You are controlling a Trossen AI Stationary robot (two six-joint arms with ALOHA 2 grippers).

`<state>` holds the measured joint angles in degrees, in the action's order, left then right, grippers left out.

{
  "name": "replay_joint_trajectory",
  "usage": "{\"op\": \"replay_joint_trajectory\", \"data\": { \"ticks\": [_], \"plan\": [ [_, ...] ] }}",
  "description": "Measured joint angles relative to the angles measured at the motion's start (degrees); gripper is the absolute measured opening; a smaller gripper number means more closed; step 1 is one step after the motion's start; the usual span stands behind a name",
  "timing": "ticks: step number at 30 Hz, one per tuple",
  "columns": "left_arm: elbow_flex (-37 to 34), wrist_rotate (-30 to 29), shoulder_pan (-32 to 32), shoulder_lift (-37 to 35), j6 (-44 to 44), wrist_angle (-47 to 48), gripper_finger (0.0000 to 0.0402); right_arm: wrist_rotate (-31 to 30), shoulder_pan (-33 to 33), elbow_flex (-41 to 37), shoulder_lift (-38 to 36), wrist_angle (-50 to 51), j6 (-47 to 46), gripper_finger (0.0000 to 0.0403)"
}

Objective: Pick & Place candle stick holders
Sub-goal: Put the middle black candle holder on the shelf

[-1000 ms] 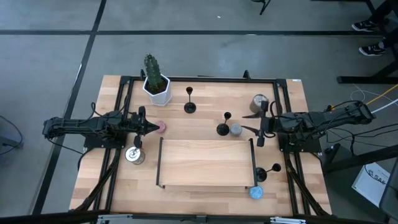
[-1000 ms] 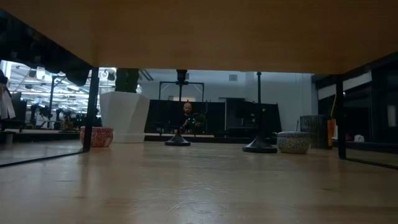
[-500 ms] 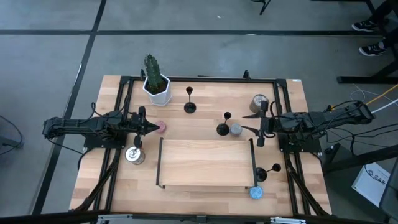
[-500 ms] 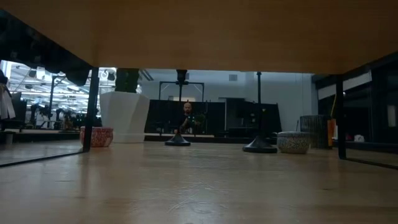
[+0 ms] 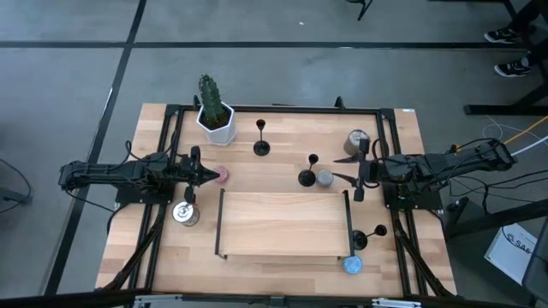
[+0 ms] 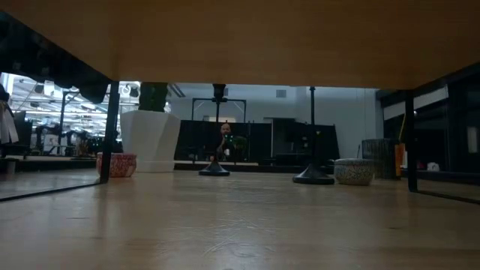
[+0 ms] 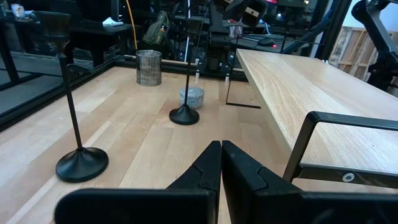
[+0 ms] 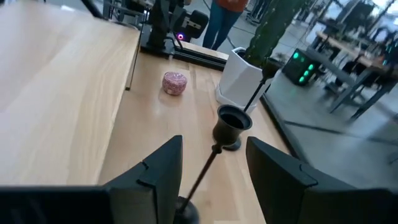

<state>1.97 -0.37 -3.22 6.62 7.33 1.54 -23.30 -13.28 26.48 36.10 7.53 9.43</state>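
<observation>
Three slim black candle stick holders stand upright on their round bases: one at the far middle [image 5: 261, 147], one mid-table [image 5: 306, 177] beside a grey tin [image 5: 325, 178], one near the right front [image 5: 364, 241]. My left gripper [image 5: 208, 174] is shut and empty, level above the table by the pink tin [image 5: 222, 175]; it also shows in the left wrist view [image 7: 221, 152]. My right gripper [image 5: 344, 168] is open and empty, level, pointing toward the table's left at the mid-table holder. In the right wrist view that holder's cup [image 8: 231, 119] shows ahead, between the open fingers [image 8: 214, 142], apart from them.
A raised wooden board on a black frame [image 5: 282, 224] fills the near middle. A cactus in a white pot [image 5: 214, 115] stands at the far left. Metal cans stand at the far right [image 5: 357, 141] and near left [image 5: 184, 214]. A blue tin [image 5: 353, 265] lies front right.
</observation>
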Motion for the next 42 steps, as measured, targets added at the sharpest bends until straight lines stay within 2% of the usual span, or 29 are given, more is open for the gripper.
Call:
{"op": "replay_joint_trajectory", "data": {
  "ticks": [4,14,27,33,42],
  "plan": [
    [-0.01,0.00,0.01,0.01,0.00,0.00,0.0006,-0.05,0.00,0.00,0.00,0.27,-4.43,0.0179],
    [-0.01,0.01,0.01,-0.01,0.00,0.00,0.0006,-0.21,0.00,0.00,0.31,-1.67,-4.81,0.0179],
    [-0.01,0.00,0.00,0.00,0.00,-0.02,0.0006,-0.63,4.21,0.44,10.58,-12.12,-7.25,0.0179],
    [-0.01,0.01,0.02,0.00,0.00,0.00,0.0006,1.05,7.14,4.50,16.80,-9.50,-11.57,0.0179],
    [0.00,-0.01,0.00,-0.01,0.00,0.00,0.0006,3.04,9.57,13.38,21.88,5.93,-18.92,0.0179]
  ]
}}
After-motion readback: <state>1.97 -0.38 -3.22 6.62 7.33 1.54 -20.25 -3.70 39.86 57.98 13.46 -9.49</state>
